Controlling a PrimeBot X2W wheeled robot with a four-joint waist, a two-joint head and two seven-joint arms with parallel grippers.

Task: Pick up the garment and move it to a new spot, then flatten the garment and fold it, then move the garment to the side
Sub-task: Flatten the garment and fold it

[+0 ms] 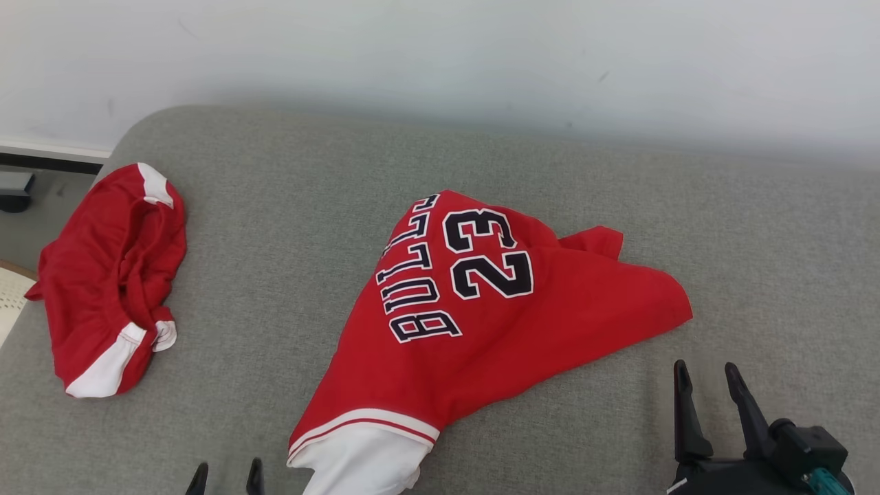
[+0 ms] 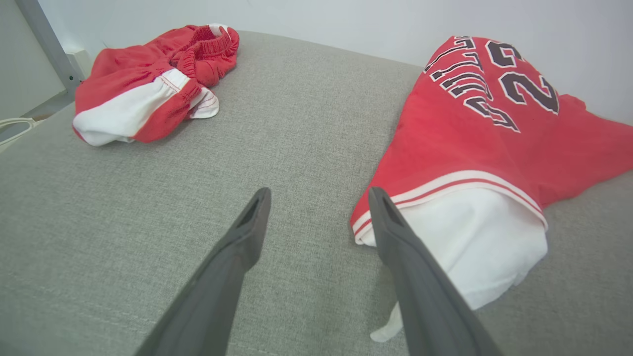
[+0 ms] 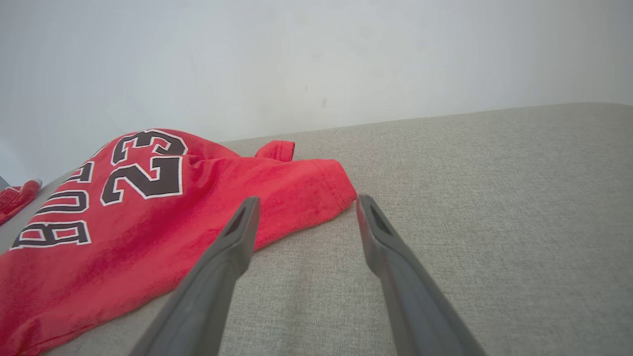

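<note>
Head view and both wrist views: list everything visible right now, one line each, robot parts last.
jersey: 1, red with dark "BULLS 23" lettering and a white hem, crumpled mid-surface
shorts: 1, red with white panels, bunched near the surface's left edge, apart from the jersey
padded surface: 1, grey fabric, under both garments
wall: 1, white, behind the surface
pale item: 1, off-white, beyond the surface's left edge, too cut off to identify
left gripper: 1, dark, open, low by the jersey's white hem, holding nothing
right gripper: 1, dark, open, near the jersey's right corner, holding nothing
</note>
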